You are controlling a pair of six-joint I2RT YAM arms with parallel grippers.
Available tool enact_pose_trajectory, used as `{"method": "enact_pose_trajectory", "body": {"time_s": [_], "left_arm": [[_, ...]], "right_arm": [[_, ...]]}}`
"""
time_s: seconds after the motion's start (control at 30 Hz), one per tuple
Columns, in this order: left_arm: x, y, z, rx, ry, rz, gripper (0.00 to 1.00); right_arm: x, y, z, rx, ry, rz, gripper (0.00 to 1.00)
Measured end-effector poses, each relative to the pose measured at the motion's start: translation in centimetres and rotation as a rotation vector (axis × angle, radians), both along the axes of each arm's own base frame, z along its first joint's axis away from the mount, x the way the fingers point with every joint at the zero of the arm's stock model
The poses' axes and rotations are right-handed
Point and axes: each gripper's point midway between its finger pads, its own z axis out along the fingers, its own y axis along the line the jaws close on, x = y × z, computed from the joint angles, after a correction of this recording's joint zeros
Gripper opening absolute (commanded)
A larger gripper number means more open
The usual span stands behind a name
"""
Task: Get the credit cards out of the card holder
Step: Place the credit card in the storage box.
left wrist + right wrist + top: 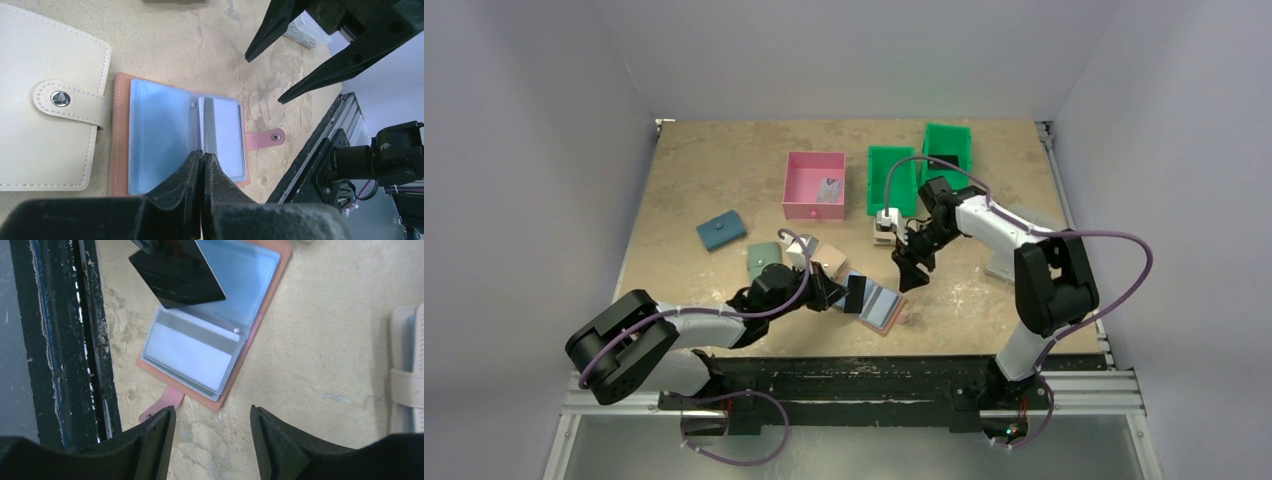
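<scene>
Between the left jaws, which are pressed together on its edge, 1 black credit card point(177, 275) stands lifted out of the card holder point(235, 295). The holder lies open on the bench point(325, 365) just below and ahead of those jaws. The right jaws are spread wide and empty, hovering over the bench beside the holder's snap tab. A 2nd, pale card point(187, 352) appears to sit in a sleeve directly ahead of the right jaws. My judgement: the 1st card is out and needs setting down clear of the holder; the pale card then calls for a careful pinch on its exposed edge
</scene>
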Motion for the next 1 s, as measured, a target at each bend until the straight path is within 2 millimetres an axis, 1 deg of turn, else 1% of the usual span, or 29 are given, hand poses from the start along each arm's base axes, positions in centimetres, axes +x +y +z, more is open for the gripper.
{"method": "enact_pose_trajectory", "body": {"time_s": [0.07, 0.17, 0.33, 0.47, 0.53, 0.63, 0.73, 0.87, 1.0], "left_arm": [[-0.1, -0.1, 0.0, 0.000, -0.004, -0.013, 0.00], [-0.4, -0.3, 0.1, 0.004, -0.014, -0.040, 0.00], [-0.4, -0.7, 0.6, 0.003, -0.035, -0.070, 0.00], [-0.3, -1.2, 1.1, -0.001, -0.047, -0.089, 0.00], [-0.3, -1.3, 1.0, 0.003, -0.052, -0.096, 0.00], [-0.4, -1.3, 0.8, 0.008, -0.049, -0.104, 0.00], [-0.5, -1.4, 0.7, 0.010, -0.047, -0.111, 0.00], [-0.6, -1.4, 0.7, 0.009, -0.046, -0.115, 0.00], [-0.6, -1.4, 0.7, 0.009, -0.046, -0.118, 0.00]], "right_arm": [[0.1, 0.5, 1.1, 0.045, -0.037, 0.027, 0.71], [0.2, 1.4, 2.5, 0.126, -0.082, 0.087, 0.76], [0.9, 3.1, 4.1, 0.229, -0.151, 0.178, 0.78], [1.8, 4.9, 4.3, 0.270, -0.188, 0.250, 0.77], [1.9, 6.1, 3.9, 0.279, -0.191, 0.289, 0.75], [1.5, 7.8, 3.1, 0.282, -0.177, 0.335, 0.71], [1.1, 9.2, 2.5, 0.292, -0.153, 0.371, 0.64], [0.3, 9.9, 2.2, 0.302, -0.130, 0.410, 0.55], [-0.6, 9.6, 1.8, 0.303, -0.092, 0.432, 0.44]]}}
